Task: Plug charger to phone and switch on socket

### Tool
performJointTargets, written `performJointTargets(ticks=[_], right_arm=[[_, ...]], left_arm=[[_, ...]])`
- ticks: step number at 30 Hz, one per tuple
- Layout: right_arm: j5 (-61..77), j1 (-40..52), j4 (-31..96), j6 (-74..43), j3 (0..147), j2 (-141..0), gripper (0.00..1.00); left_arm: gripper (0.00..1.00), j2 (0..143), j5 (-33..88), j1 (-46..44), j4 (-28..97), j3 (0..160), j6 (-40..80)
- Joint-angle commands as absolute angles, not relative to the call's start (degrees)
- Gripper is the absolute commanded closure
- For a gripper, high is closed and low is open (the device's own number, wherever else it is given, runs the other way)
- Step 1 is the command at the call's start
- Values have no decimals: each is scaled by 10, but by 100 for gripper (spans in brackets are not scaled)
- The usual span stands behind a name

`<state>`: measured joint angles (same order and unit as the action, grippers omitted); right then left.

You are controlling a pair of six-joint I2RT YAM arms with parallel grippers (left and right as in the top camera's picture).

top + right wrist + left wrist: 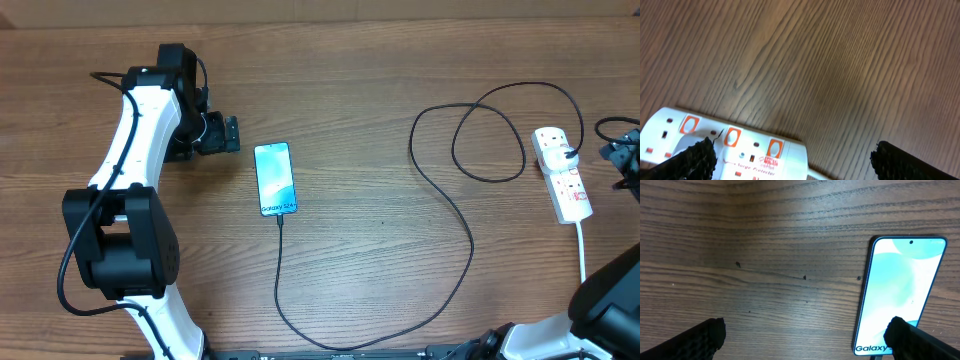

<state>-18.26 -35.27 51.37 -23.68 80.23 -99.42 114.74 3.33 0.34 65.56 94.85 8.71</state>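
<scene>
Spanning every view is the wooden counter (380,60). Over its far-left part hovers the left hand (230,133), jaws spread as wide as they go and holding nothing. The right hand (795,161) sits at the right edge, equally wide and empty, just to the right of the socket (562,172). That white strip lies close to the right edge, with a white plug (570,153) in its far end. Its white cord (582,250) trails toward the near edge, and its red switches (730,136) face up. The phone (275,178) lies flat, left of centre, just beside the left hand, screen lit. The charger (460,215) runs from the plug, loops across the middle, sweeps along the near edge and comes up to the phone's near end. Its tip (281,216) is seated there.

The charger looks light and limp, so pinching it mid-run would only let the end flop. The better hold is on the stiff body just behind the tip. The phone's glass is likely slick and it will probably slide when pushed, so the other hand should brace its far end. Each switch is a small rocker; one fingertip pressing down should do, though the light strip may skate.
</scene>
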Motion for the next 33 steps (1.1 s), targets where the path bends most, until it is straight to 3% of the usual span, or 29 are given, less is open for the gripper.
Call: performJointTargets(ticks=[1,33], right_arm=[[-179,-355,502,-221,798,-1026,0],[-51,-356,455,-160,798,-1165,0]], left_arm=[[0,1131,27,-2,657,950,93],[0,1131,27,-2,657,950,93]])
